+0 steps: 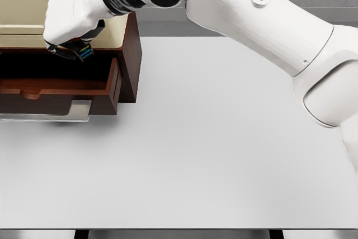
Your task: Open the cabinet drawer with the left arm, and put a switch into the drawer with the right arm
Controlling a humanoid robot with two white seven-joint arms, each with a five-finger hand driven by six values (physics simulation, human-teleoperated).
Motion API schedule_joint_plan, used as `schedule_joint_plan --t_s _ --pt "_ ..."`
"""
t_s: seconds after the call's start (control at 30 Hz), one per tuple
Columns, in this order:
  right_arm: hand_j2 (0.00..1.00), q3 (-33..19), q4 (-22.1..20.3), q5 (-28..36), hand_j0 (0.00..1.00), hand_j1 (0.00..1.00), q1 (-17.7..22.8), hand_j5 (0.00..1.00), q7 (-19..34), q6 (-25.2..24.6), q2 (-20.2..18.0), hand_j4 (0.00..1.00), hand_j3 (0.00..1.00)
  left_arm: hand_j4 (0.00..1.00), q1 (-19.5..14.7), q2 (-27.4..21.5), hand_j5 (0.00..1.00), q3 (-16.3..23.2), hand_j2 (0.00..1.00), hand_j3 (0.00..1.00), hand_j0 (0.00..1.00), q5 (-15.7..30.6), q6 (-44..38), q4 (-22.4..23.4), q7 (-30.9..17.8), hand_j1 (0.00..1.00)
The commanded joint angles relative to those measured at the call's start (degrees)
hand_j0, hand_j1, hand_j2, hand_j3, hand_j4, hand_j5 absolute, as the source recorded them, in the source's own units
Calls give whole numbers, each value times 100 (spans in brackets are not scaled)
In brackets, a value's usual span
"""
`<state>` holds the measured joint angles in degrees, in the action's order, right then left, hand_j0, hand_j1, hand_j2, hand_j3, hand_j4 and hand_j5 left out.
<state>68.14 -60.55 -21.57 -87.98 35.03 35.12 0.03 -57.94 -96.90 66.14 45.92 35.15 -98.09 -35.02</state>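
Switch (80,50): one only, a small dark piece with a blue patch, held at the upper left of the frame just above the one open drawer (67,90) of the single brown cabinet (131,54). One arm shows, the right; its hand (70,23) has fingers curled down, pinching the switch. One white table (224,155) fills the rest.

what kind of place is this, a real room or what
Likely a simulated tabletop workspace, not a real room: a bare white table, a brown cabinet with its drawer pulled open, and a white robot arm's right hand over the drawer, all rendered flat and clean.
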Motion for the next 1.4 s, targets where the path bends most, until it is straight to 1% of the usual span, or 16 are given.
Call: schedule_joint_plan --t_s 0.0,0.1,0.13,0.2,0.53,0.63,0.7,0.77,0.83,0.9,0.97,1.07,1.13,1.23,1.3,1.37 --pt "40 -2 8 -22 40 40 -9 40 -3 -12 -3 40 40 100 2 4 100 5 100 100 100 49 -15 0 2 100" --pt "40 -2 8 -14 40 40 0 40 -3 -12 -3 40 40 100 2 4 100 5 100 100 100 49 -15 0 2 100" --pt "44 -2 8 -22 44 44 0 44 -3 -12 -3 44 44 100 2 -5 100 5 100 100 100 49 -15 9 2 100" --pt "100 -2 8 -224 100 100 0 100 -3 -12 -3 100 100 100 2 4 100 13 100 100 100 49 -15 27 2 100" --pt "100 -11 -124 -242 100 100 -35 100 -3 -12 -3 100 100 100 2 4 100 5 100 100 100 14 -15 27 2 100" --pt "100 -20 -756 -224 100 100 9 100 -3 -12 -3 100 100 100 2 31 100 13 100 100 100 5 -15 18 2 100" --pt "100 -11 -1468 -224 100 100 70 100 -3 -12 -3 100 100 100 2 75 100 5 100 100 100 5 -15 0 2 100" --pt "100 -64 -2127 -224 100 100 211 100 -3 -12 -372 100 100 100 2 197 100 5 100 100 100 -100 -15 -8 2 100" --pt "100 -204 -2681 -216 100 100 316 100 -3 -12 -1013 100 100 100 10 259 100 -22 100 100 100 -627 -15 -26 2 100" --pt "100 -626 -3085 -216 100 100 510 100 -3 -12 -1699 100 100 100 2 277 100 -66 100 100 100 -645 -15 -105 2 100" --pt "100 -1048 -3499 -154 100 100 817 100 -3 -12 -2604 100 100 100 2 277 100 -145 100 100 100 -628 -15 -290 2 100" --pt "100 -2225 -3508 277 100 100 1994 100 -3 -12 -3896 100 100 100 2 321 100 -136 100 100 100 -610 -15 -298 2 100" --pt "100 -2920 -3473 321 100 100 2838 100 -3 -12 -4432 100 100 100 2 373 100 -136 100 100 100 -593 -15 -298 2 100" --pt "100 -3913 -3411 321 100 100 3832 100 -3 -12 -4899 100 100 100 2 918 100 -136 100 100 100 -601 -15 -298 2 100" --pt "100 -3905 -3402 321 100 100 3946 100 -3 -12 -5075 100 100 100 10 1076 100 -136 100 100 100 -601 -15 -298 2 100" --pt "100 -3896 -3367 321 100 100 4113 100 -3 -12 -5075 100 100 100 2 1313 100 -136 100 100 100 -601 -15 -298 2 100"
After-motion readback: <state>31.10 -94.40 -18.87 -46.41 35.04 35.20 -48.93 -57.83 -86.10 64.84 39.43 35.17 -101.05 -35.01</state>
